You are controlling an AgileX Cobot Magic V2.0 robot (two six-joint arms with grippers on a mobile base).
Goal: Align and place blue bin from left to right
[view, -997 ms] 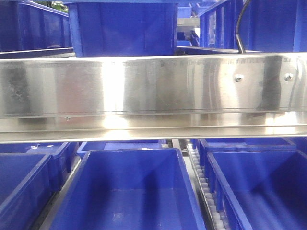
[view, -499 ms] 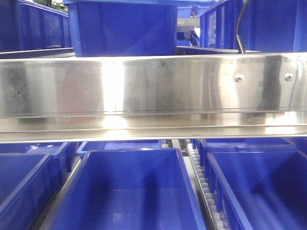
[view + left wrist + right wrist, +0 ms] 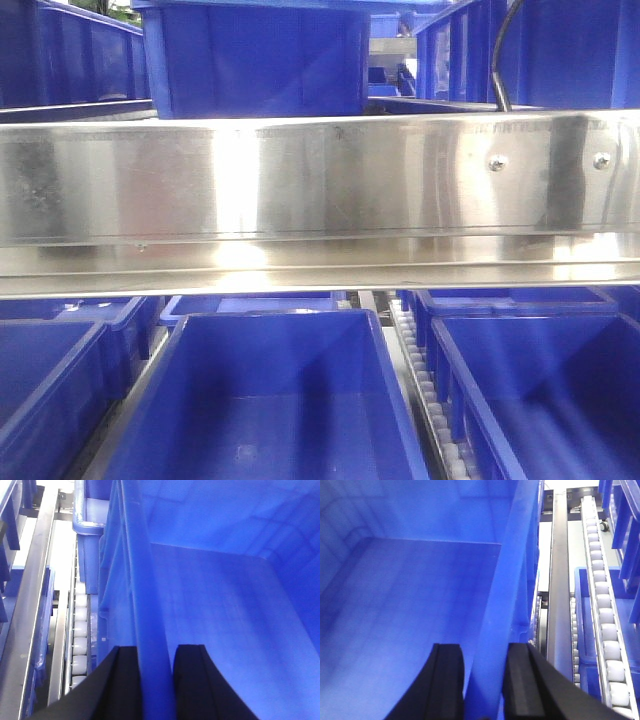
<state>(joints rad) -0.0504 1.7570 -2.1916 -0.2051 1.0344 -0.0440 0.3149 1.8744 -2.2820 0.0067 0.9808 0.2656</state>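
Now, the left gripper [image 3: 154, 652] is straddling the left wall of the blue bin [image 3: 215, 595], jaws pinching its rim from both sides, and the right gripper [image 3: 484, 650] is doing the same on the opposite wall. The bin is sitting in the rack with a roller track [image 3: 605, 610] running beside it. Gripping both walls is likely giving the arms even control for sliding it straight into line.
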